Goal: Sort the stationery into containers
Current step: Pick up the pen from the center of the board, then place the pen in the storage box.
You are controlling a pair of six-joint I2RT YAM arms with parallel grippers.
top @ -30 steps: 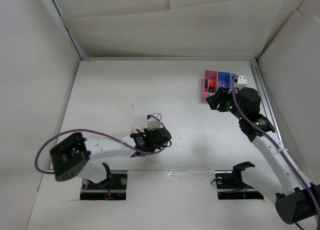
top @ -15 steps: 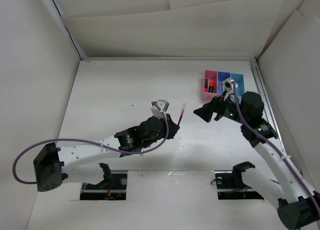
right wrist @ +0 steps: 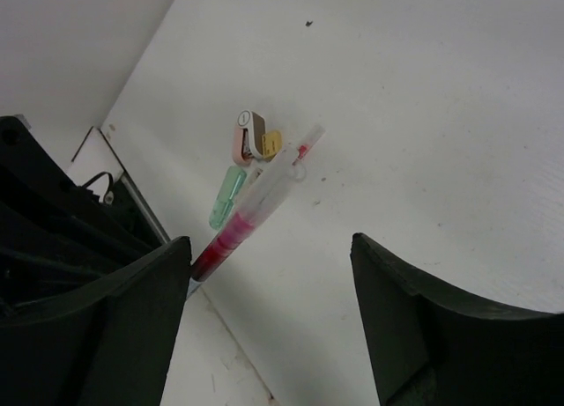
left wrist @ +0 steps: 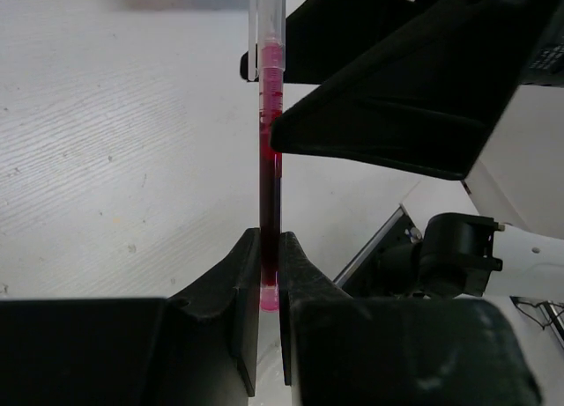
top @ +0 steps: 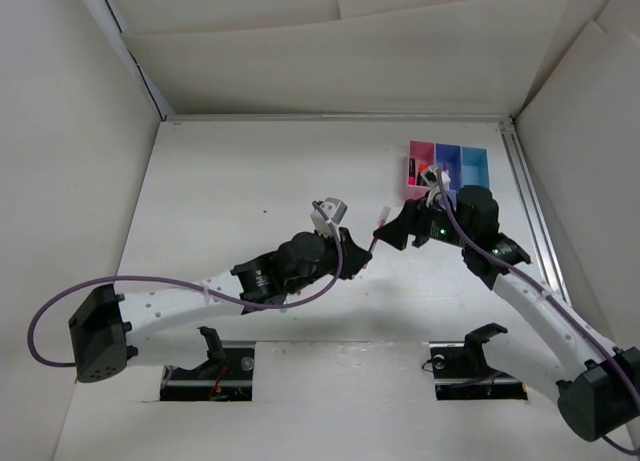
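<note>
- Holding side: left pincer (top: 355, 253) is pressed together on the butt end of the red pen (top: 377, 233). By my reading the pen is up in the air, not lying on the counter (top: 250, 181).
- Pen axis from above: it runs 7 o'clock to 1 o'clock. The clear cap end leads, pointing at 1 o'clock, roughly toward the row of bins (top: 448, 159).
- Receiving side: right pincer (top: 398, 229) is spread wide with nothing in it. It sits at 1 o'clock of the left pincer, at the pen's free half. This arm is the nearer one to the bins.
- Right wrist view: the pen (right wrist: 256, 208) shows in the gap between the spread fingers (right wrist: 132, 318), closer to the left-hand one.
- Left wrist view: the pen (left wrist: 270, 159) runs 6 to 12 o'clock. One black finger (left wrist: 388, 98) of the right pincer stands at 3 o'clock of the shaft, but I cannot tell whether they touch.
- Judgement: this is a handover. The right fingers should close across the axis before the left lets go.
- A few small erasers (right wrist: 227, 195) lie on the counter beyond the pen.
</note>
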